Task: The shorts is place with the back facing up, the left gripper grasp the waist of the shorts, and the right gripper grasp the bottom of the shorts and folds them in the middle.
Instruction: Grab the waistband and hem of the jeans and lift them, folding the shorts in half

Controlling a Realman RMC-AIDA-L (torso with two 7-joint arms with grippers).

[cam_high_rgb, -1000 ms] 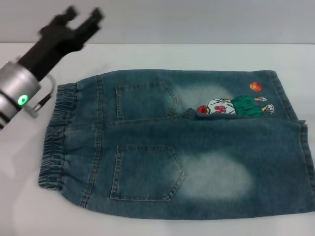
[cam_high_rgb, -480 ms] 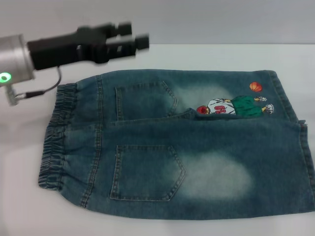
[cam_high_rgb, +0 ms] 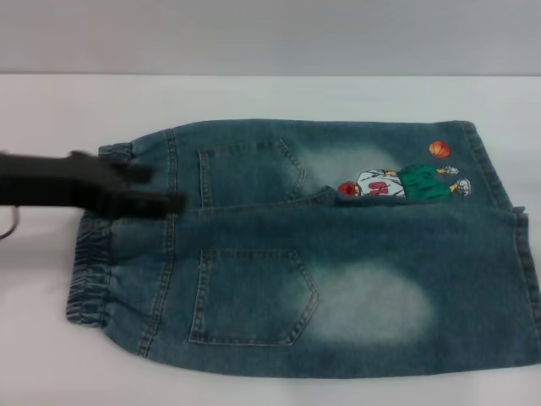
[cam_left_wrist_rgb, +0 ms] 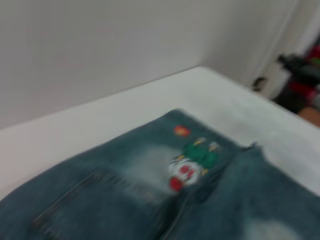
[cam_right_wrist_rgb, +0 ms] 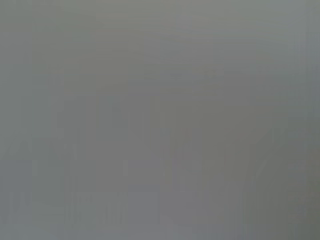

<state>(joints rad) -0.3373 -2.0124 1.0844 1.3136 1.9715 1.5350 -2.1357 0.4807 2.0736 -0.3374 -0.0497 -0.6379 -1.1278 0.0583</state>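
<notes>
Reaching over the waist of the shorts (cam_high_rgb: pixel 95 245), the left claw (cam_high_rgb: pixel 165 188) shows its prongs wide apart, gripping nothing. It should drop squarely onto the ruched band and pinch both layers. No right claw appears; its state cannot be told.

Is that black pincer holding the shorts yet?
Nothing is held. The left pincer hovers over the waistband of the denim shorts, which lie flat.
</notes>
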